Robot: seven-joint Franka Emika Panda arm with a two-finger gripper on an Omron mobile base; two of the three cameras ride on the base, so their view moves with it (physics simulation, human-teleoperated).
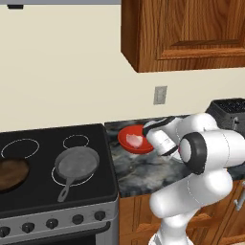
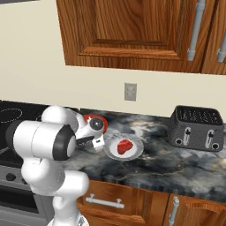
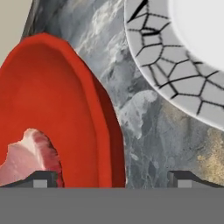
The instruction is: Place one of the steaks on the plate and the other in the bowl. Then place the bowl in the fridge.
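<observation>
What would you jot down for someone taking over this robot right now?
Gripper: open, holding nothing, low over the rim of the red bowl, one fingertip on each side of it.
Pale pink steak: lying in the bowl, on the counter beside the stove.
Bright red steak: on the plate, next to the bowl.
Done: both steaks placed.
Left: grip the bowl and carry it to the fridge.

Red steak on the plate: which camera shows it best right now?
Right base view: the red steak lies in the open on the plate. The hand view catches the plate's rim and white centre, not this steak. In the left base view the arm covers that spot.
</observation>
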